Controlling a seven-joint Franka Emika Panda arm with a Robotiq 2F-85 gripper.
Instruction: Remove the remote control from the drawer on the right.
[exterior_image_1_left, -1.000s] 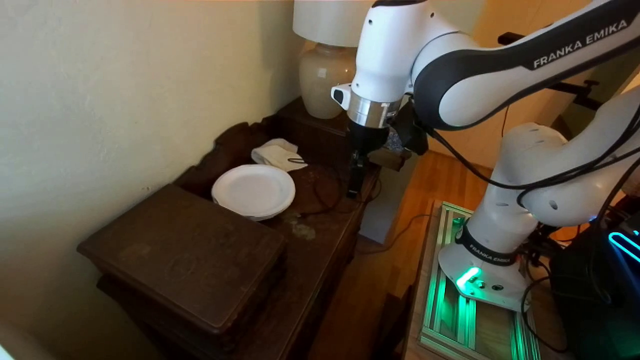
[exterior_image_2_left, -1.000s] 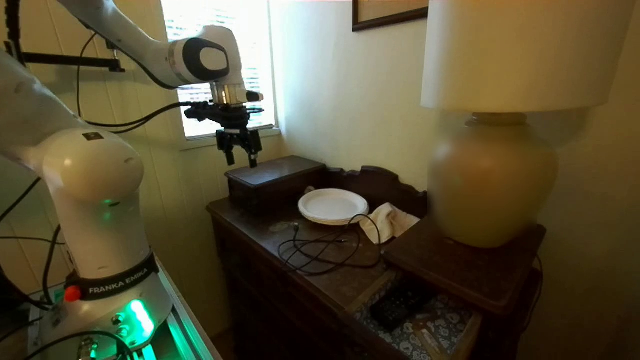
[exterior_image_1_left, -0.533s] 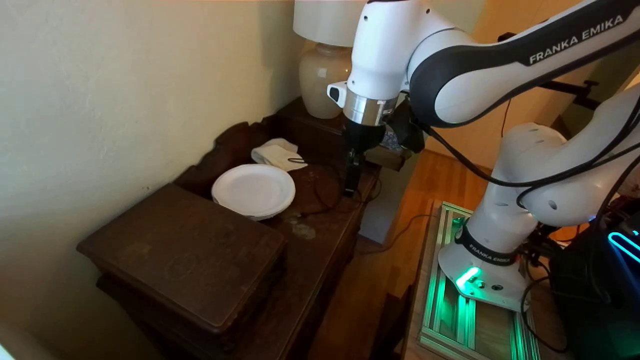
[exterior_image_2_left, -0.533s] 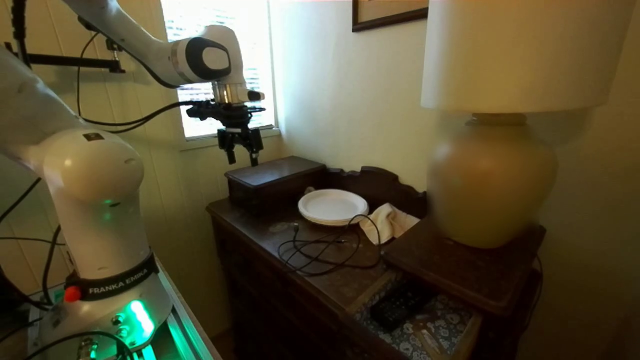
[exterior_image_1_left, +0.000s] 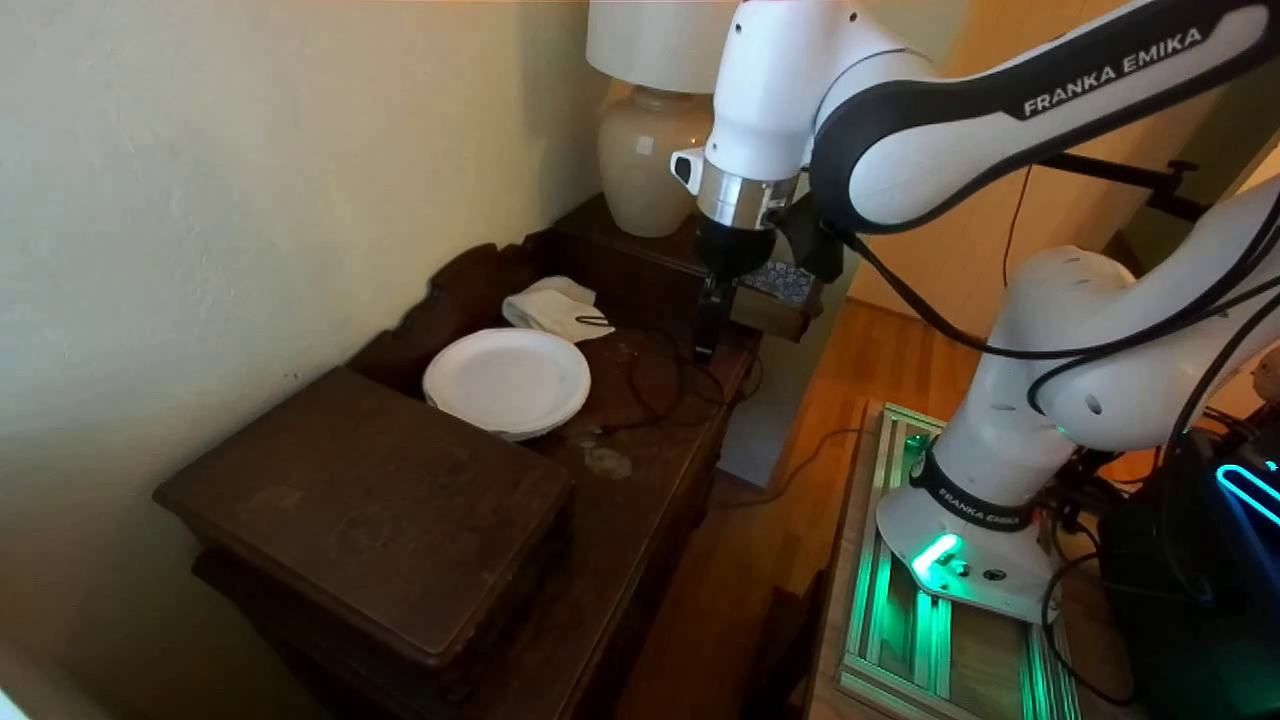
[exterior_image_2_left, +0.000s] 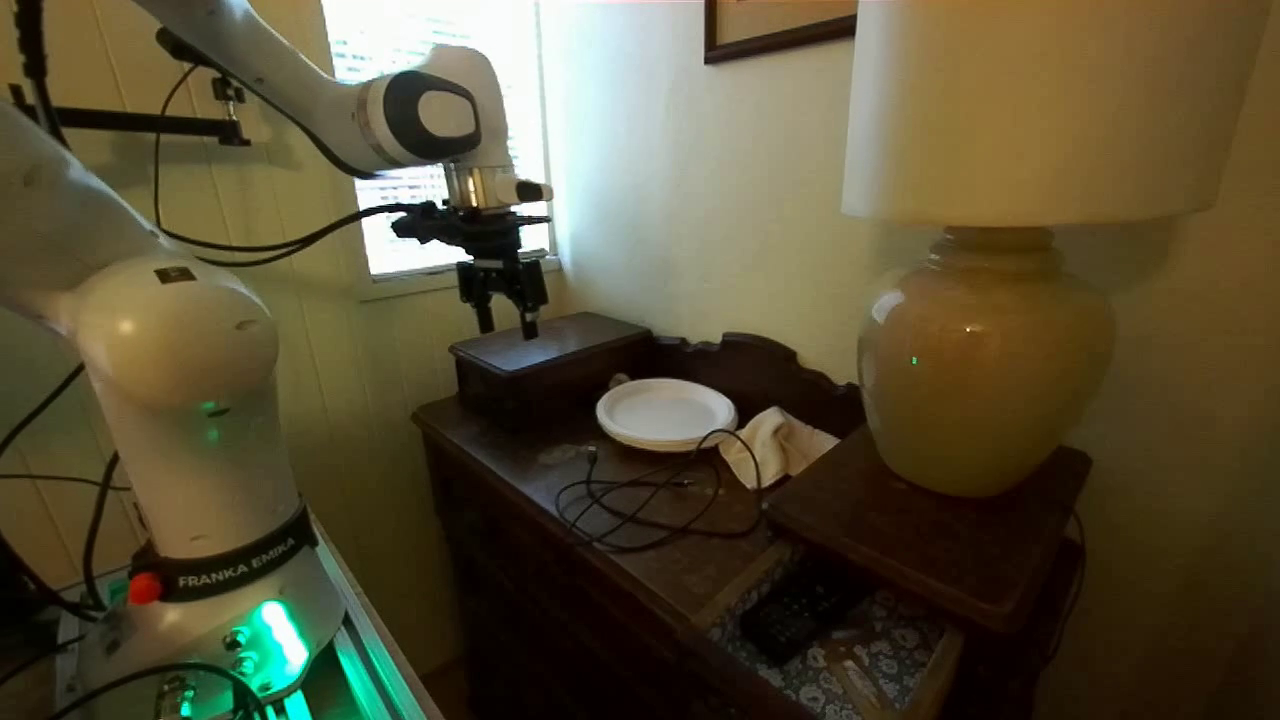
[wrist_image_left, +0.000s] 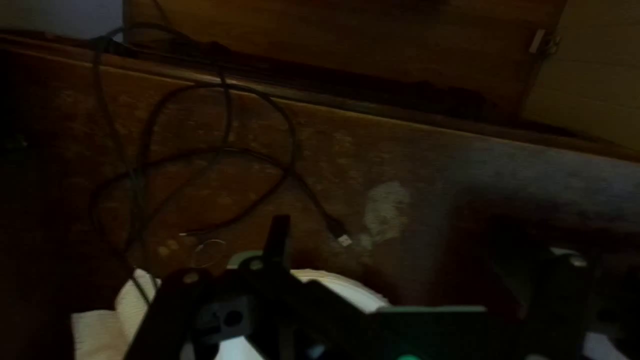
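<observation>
The drawer (exterior_image_2_left: 937, 672) is pulled open at the right end of the dresser in an exterior view. It is dark wood with a pale, blue-grey flowered lining. It shows partly behind the gripper in an exterior view (exterior_image_1_left: 772, 314). The black remote control (exterior_image_2_left: 785, 617) lies inside it, toward the back left, partly in shadow. My gripper (exterior_image_2_left: 508, 330) is open and empty, well above the dresser top and far from the drawer. Its fingers also show in an exterior view (exterior_image_1_left: 706, 345) and, dark, in the wrist view (wrist_image_left: 400, 245). The remote is out of the wrist view.
A tangled black cable (exterior_image_2_left: 640, 510) lies on the dresser top before the drawer. White plates (exterior_image_2_left: 667, 412) and a cloth (exterior_image_2_left: 775, 445) lie behind it. A wooden box section (exterior_image_2_left: 555, 345) stands at the far end. A large lamp (exterior_image_2_left: 985, 370) stands on the raised top over the drawer.
The arm has moved a little toward the drawer end: rightward in an exterior view, slightly farther back in the other. The gripper stays open. The drawer and remote have not moved.
</observation>
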